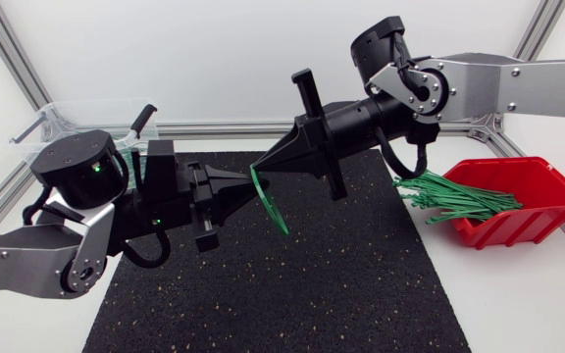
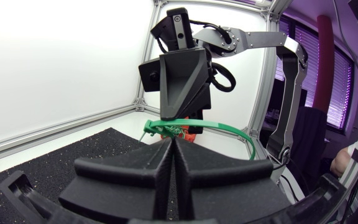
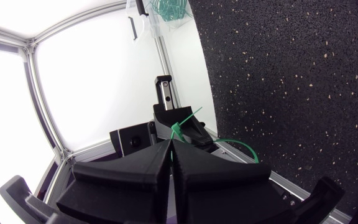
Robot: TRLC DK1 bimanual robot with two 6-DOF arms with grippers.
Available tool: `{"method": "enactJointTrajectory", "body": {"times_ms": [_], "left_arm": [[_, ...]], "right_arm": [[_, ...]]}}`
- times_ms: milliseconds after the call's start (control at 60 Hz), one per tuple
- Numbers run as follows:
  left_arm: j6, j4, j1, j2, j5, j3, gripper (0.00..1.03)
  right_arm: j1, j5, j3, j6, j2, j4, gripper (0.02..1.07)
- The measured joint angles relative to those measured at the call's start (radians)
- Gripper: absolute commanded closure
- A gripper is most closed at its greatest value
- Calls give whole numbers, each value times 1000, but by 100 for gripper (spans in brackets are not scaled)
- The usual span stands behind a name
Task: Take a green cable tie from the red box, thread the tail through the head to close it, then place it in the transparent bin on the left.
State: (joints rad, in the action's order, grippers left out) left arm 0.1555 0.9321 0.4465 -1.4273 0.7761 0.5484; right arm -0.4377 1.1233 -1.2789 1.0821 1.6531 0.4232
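Note:
A green cable tie point(image 1: 266, 199) hangs in mid-air over the mat, bent in a curve, with its lower end pointing down. My right gripper point(image 1: 263, 168) comes in from the back right and is shut on the tie point(image 3: 176, 129) near its head; a short tail sticks out past the fingers. My left gripper point(image 1: 247, 184) faces it tip to tip with its fingers shut. In the left wrist view the tie point(image 2: 222, 127) crosses just above the left gripper point(image 2: 171, 140), and no hold on it shows. The red box point(image 1: 533, 186) with several green ties point(image 1: 459, 198) stands at the right. The transparent bin point(image 1: 39, 126) is at the back left.
A black speckled mat point(image 1: 292, 294) covers the middle of the table under both grippers. The frame's aluminium bars point(image 1: 214, 128) run along the back edge. In the right wrist view the bin point(image 3: 166, 9) holds several green ties.

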Motion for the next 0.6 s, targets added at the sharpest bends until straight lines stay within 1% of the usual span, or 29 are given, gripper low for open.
{"method": "enactJointTrajectory", "body": {"times_ms": [50, 250, 333, 417, 467, 600], "left_arm": [[0, 0, 0, 0, 0, 0, 100], [0, 0, 0, 0, 0, 0, 100], [0, 0, 0, 0, 1, 0, 100], [-1, 8, 0, 1, 4, 0, 100], [-3, 8, 0, 2, 4, 0, 100], [-3, 8, 0, 2, 4, 0, 100]], "right_arm": [[1, -2, 0, 3, 0, 0, 100], [5, -2, 0, 11, 0, 0, 92], [10, -6, 0, 11, 0, -2, 83], [16, -28, 0, 11, 0, -3, 83], [21, -29, 5, 11, 0, -3, 79], [21, -29, 6, 11, 0, -4, 79]]}}
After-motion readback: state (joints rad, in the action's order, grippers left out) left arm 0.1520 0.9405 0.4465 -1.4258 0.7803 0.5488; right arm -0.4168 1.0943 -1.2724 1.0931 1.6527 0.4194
